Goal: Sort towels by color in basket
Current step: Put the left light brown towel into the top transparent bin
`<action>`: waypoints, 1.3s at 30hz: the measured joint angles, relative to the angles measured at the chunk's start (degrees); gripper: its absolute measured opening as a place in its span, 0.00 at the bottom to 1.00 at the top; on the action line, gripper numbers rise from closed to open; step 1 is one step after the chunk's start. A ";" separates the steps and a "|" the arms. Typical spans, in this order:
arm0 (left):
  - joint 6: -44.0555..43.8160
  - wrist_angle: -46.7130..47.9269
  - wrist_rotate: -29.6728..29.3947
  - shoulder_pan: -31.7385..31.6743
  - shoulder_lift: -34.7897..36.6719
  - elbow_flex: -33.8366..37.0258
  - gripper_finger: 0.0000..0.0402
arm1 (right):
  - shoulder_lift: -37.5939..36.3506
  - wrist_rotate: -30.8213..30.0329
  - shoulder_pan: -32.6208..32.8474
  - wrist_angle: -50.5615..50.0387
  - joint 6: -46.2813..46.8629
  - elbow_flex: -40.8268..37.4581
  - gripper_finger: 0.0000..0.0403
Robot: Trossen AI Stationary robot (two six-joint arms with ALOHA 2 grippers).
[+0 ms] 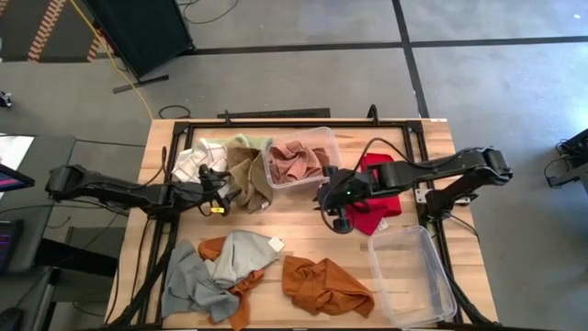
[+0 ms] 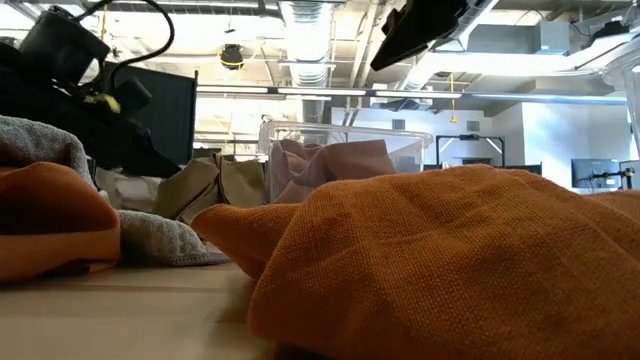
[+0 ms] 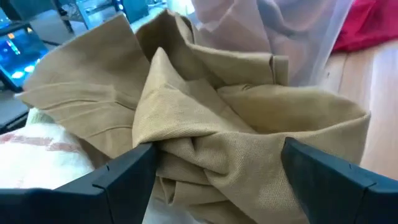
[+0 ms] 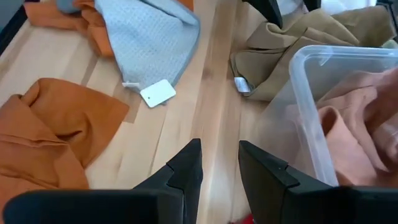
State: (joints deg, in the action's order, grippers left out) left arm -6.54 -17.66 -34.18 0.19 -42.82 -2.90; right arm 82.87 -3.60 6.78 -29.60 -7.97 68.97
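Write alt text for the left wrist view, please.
The left claw is open, one finger on each side of a crumpled tan towel. Behind the towel stands a clear plastic bin with pink cloth inside; a red towel lies beyond it, and a white checked towel lies alongside.

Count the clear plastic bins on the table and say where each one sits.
2. One bin sits at the table's far middle, holding pink cloths, with the tan towel against its left side. The other bin, with nothing in it, sits at the near right corner. None looks hidden.
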 joint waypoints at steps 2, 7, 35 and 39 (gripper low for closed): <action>0.28 -1.15 0.02 -0.34 -2.93 0.00 0.82 | 0.04 0.00 0.39 -0.07 0.02 0.00 0.33; -0.01 -4.17 0.06 -1.09 -9.58 0.00 0.82 | -0.99 0.00 1.57 -0.08 0.33 0.00 0.33; 4.43 -4.61 8.91 -4.72 -38.53 -11.69 0.80 | -5.42 -6.54 9.55 -9.79 9.26 0.02 0.33; 4.37 -3.85 10.63 -5.09 -41.04 -12.69 0.70 | -6.12 -10.10 12.41 -9.98 11.03 0.02 0.33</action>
State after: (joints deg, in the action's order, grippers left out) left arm -2.17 -21.51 -23.55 -4.90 -83.87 -15.59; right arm 76.75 -13.69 19.18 -39.58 3.06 68.99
